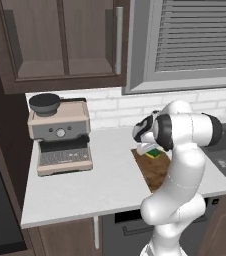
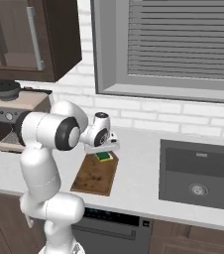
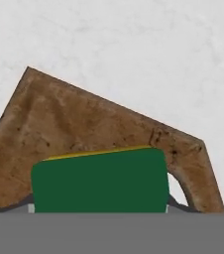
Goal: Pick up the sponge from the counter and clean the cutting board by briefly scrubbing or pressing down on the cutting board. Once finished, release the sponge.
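Kitchen backdrop first: white brick wall, shuttered window (image 2: 183, 39) and dark cabinets (image 1: 60, 40) are sitting behind a wide pale counter (image 1: 85, 190), and I'm looking across it from both sides of the base. An espresso machine (image 1: 60, 137) is standing well off to the arm's left, and a dark sink (image 2: 198, 173) is sunk into the worktop to its right, so I'm reading plenty of bare slab on either flank.

Between them the cutting board (image 2: 95, 176) is lying flat, its near end close to the front lip of the counter. I'm holding the gripper (image 2: 104, 151) over the board's far end, and the sponge (image 3: 100, 181) is sitting there between the fingers, green scrub face toward the hand camera with a sliver of yellow along one edge. The fingertips are hidden behind it, so I can't say for sure the jaws are pinching it, though it looks gripped.

My read: I'm working the scrubbing step, sponge at or just above the wood. Whether it's actually touching, I can't tell. Next I'm needing a short downward press, perhaps a small rub, then letting go. I'm watching the far corner in the hand view, since the sponge is near that edge; any stroke should be running back along the board toward me.
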Tool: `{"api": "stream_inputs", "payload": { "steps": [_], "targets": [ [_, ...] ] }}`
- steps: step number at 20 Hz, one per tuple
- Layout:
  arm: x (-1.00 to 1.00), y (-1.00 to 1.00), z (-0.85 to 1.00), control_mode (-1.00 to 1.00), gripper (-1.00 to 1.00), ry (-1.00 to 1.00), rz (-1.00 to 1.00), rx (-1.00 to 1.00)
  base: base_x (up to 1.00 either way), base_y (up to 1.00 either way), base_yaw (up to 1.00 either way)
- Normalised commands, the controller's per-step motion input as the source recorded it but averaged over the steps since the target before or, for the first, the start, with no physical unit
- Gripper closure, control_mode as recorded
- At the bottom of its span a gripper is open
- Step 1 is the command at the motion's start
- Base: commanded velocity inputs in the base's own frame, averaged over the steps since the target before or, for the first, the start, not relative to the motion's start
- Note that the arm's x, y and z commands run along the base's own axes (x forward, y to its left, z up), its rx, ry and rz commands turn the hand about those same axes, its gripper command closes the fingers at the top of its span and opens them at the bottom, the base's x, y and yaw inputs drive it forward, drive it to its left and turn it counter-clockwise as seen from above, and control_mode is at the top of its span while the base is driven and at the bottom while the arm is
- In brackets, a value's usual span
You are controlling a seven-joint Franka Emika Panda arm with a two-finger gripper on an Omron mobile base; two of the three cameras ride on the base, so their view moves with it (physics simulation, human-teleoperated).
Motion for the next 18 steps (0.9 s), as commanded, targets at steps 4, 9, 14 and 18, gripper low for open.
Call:
{"api": "stream_inputs", "payload": {
  "steps": [4, 9, 14, 18],
  "targets": [
    [0.08, 0.82, 0.37, -1.00, 1.00, -0.01, 0.00, 0.00, 0.00, 0.00, 0.00],
    [0.07, 0.50, -0.25, -1.00, 1.00, 0.00, 0.00, -0.01, 0.00, 0.00, 0.00],
    [0.00, -0.03, -0.87, -1.00, 1.00, 0.01, 0.00, -0.02, 0.00, 0.00, 0.00],
    [-0.57, -0.04, 0.11, -1.00, 1.00, -0.11, 0.00, 0.00, 0.00, 0.00, 0.00]
  ]
}}
